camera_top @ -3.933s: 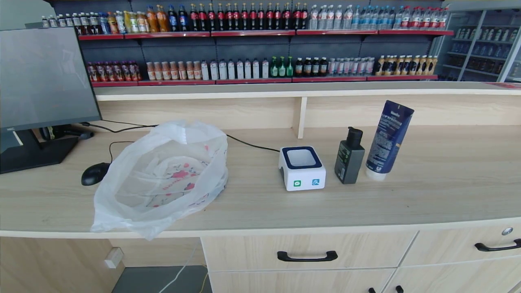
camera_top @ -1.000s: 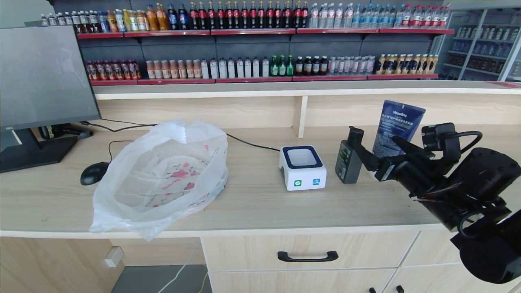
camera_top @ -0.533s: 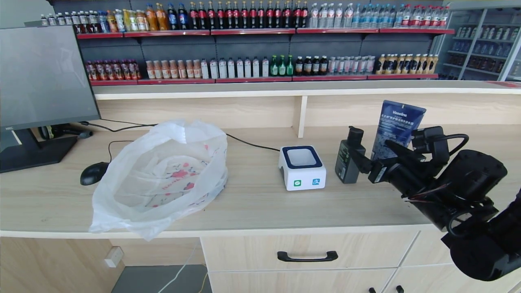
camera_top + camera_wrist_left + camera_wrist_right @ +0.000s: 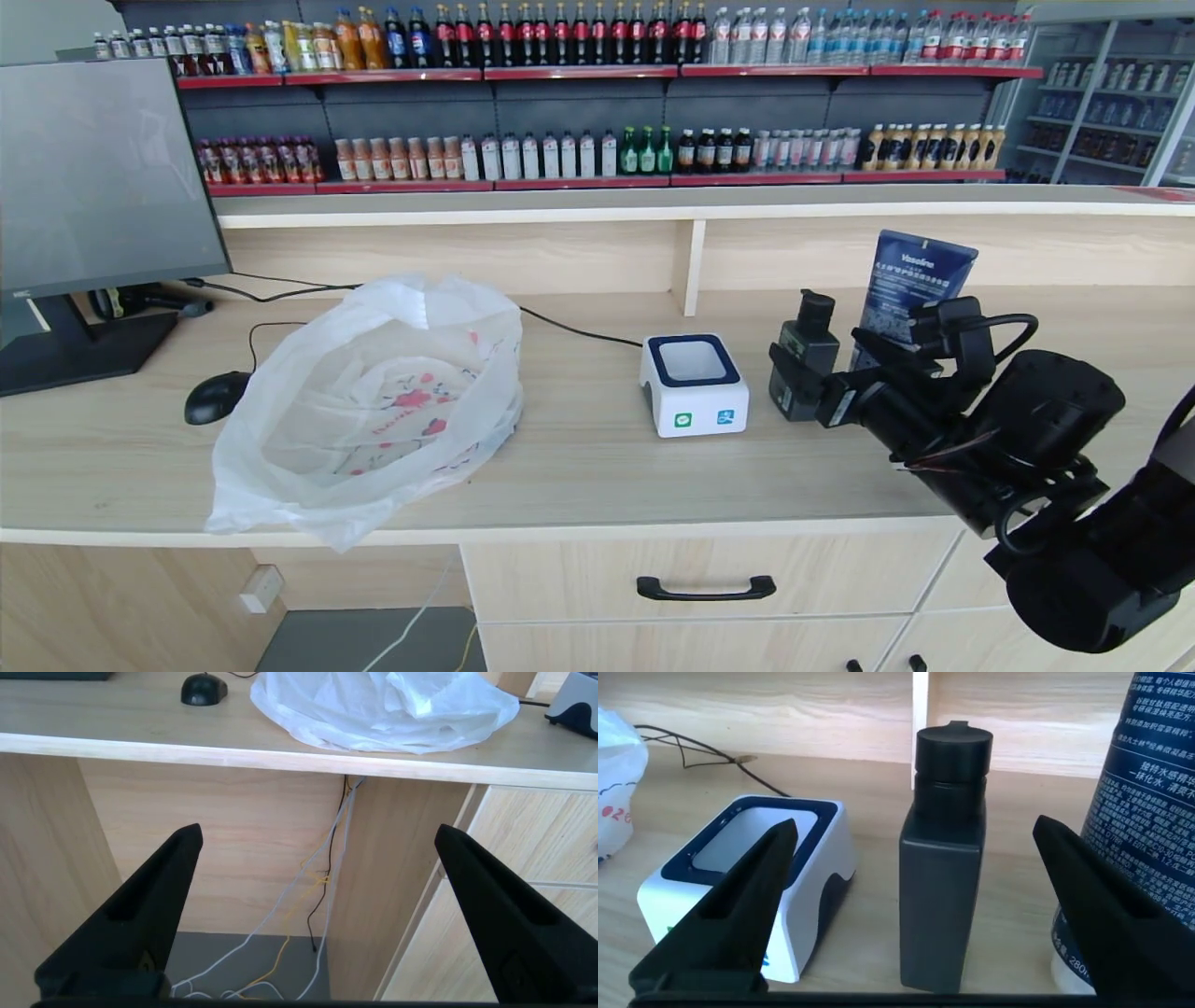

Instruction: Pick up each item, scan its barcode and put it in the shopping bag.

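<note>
Currently, right gripper (image 4: pixel 814 371): is holding its jaws wide open, with one finger on each side of the dark grey rectangular pump bottle (image 4: pixel 808 338). The right wrist view is showing a gap on both sides, so nothing is being gripped.
Bottle: is standing upright on the light wooden counter (image 4: pixel 579 467), right of centre in the head frame, between the white box scanner with dark blue rim (image 4: pixel 695 397) and the blue squeeze tube (image 4: pixel 920 271).
Tube: is standing on its white cap just beside the bottle, at centre right of the frame.
Scanner: is sitting at frame centre, near the bottle but apart from it.
Translucent white plastic shopping bag (image 4: pixel 373 401): is lying slumped with its mouth open, left of centre, well apart from both items.
Left gripper (image 4: pixel 315 859): is hanging with jaws open and holding nothing, below the counter edge, in front of a pale wooden panel (image 4: pixel 234 840).
Black computer mouse (image 4: pixel 217 397): is resting on the counter just left of the bag.
</note>
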### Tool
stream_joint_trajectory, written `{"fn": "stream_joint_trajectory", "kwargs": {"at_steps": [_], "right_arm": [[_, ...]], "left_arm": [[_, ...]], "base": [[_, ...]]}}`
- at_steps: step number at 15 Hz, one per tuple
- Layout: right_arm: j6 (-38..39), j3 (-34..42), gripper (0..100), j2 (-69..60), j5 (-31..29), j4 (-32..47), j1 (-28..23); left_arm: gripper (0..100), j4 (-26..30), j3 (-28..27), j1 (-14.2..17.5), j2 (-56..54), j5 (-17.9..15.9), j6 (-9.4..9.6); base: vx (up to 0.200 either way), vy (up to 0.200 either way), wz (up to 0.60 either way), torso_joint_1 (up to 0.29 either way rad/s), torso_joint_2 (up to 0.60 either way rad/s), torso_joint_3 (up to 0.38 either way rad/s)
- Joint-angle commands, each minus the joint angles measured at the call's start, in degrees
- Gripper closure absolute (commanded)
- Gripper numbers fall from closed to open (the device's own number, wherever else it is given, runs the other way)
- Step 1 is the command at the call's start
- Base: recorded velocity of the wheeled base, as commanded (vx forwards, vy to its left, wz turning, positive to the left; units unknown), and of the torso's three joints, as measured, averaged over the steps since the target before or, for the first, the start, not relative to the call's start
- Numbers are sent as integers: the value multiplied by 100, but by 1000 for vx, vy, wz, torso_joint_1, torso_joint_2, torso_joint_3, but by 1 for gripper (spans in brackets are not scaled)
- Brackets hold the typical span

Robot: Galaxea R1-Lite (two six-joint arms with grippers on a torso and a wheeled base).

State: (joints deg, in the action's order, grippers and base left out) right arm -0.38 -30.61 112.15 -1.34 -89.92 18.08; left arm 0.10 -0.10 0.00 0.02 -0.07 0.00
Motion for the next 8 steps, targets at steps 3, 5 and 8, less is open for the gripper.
{"fn": "stream_joint_trajectory", "kwargs": {"at_steps": [3, 5, 8], "right_arm": [[3, -94, 0, 123, -7, -8, 3], [20, -305, 0, 298, -7, -8, 3], [29, -455, 0, 518, -7, -8, -24]], "left_arm": [[0, -1, 1, 0, -2, -1, 0], [0, -1, 1, 0, -2, -1, 0], [0, -1, 1, 0, -2, 7, 0]], "base": [[0, 0, 0, 0, 0, 0], [0, 0, 0, 0, 0, 0], [0, 0, 0, 0, 0, 0]]}}
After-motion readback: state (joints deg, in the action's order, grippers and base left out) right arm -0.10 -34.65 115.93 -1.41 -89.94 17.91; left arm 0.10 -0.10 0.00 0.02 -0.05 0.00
